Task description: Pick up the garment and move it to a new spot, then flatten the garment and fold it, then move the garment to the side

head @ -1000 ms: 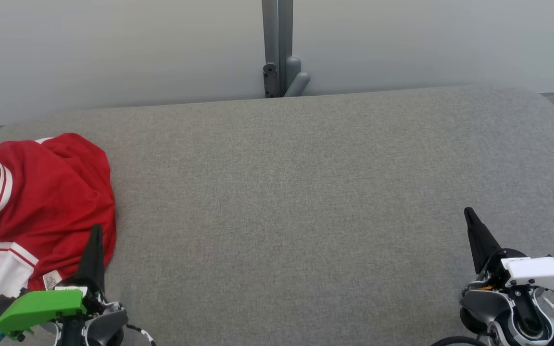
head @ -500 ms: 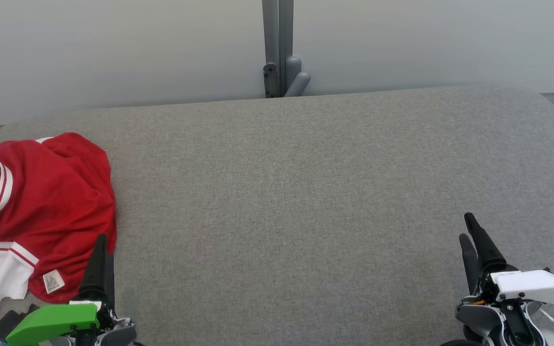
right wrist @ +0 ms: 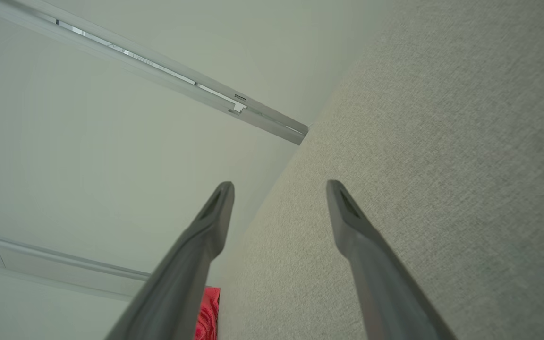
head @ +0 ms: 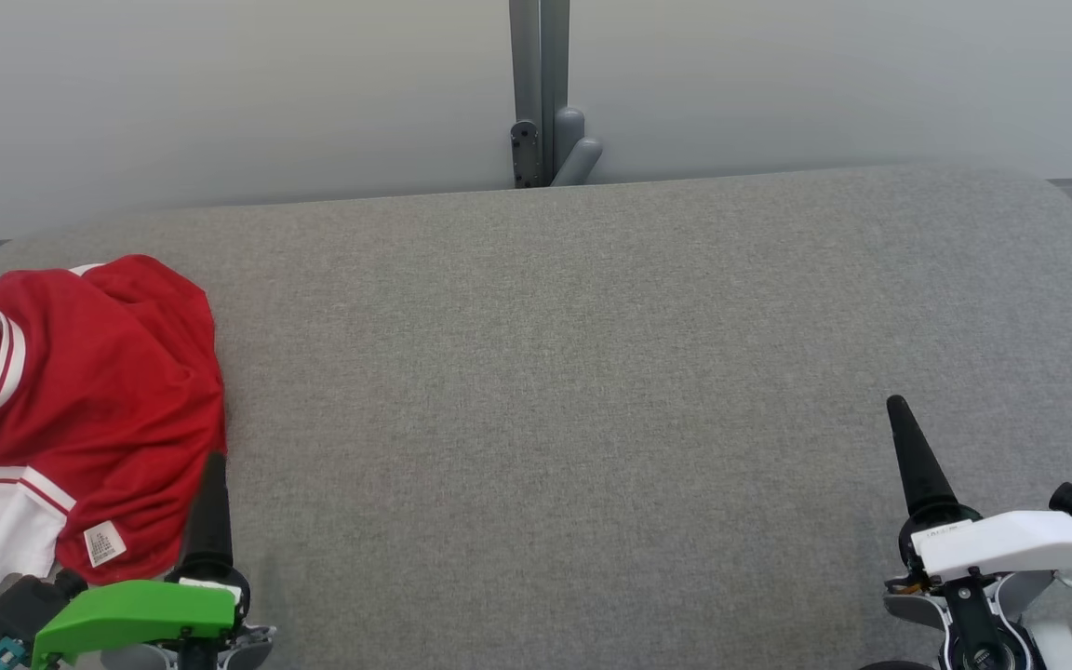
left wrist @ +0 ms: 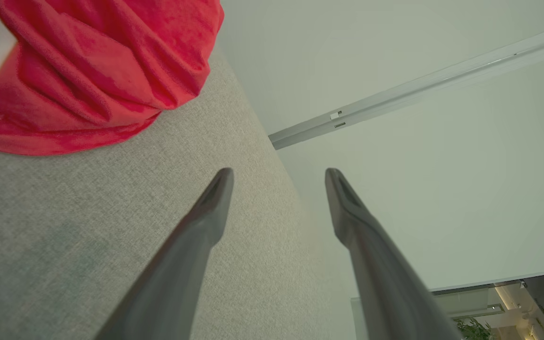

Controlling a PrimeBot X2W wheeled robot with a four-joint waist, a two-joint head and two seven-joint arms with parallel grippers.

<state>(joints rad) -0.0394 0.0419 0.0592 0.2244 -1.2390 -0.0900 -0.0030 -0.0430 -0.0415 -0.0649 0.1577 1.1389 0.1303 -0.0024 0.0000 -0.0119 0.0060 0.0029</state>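
Note:
A red garment (head: pixel 99 391) with white trim and a white tag lies crumpled at the far left of the grey fabric table (head: pixel 592 372). Its red folds (left wrist: pixel 88 71) fill the upper left of the left wrist view, and a red sliver (right wrist: pixel 208 311) shows low in the right wrist view. My left gripper (head: pixel 212 465) stands at the lower left, just right of the garment's near edge; in the left wrist view it (left wrist: pixel 279 172) is open with nothing between its fingers. At the lower right, far from the garment, my right gripper (head: pixel 899 409) hangs over bare cloth, and in the right wrist view it (right wrist: pixel 279 184) is open and holds nothing.
A pale wall (head: pixel 220 93) runs behind the table, with a grey metal post (head: pixel 541 93) at its middle. The table's left edge lies just beyond the garment.
Both grippers have gone from shut to open. The left gripper has drawn back toward me and a little right, off the garment; the right arm has shifted slightly.

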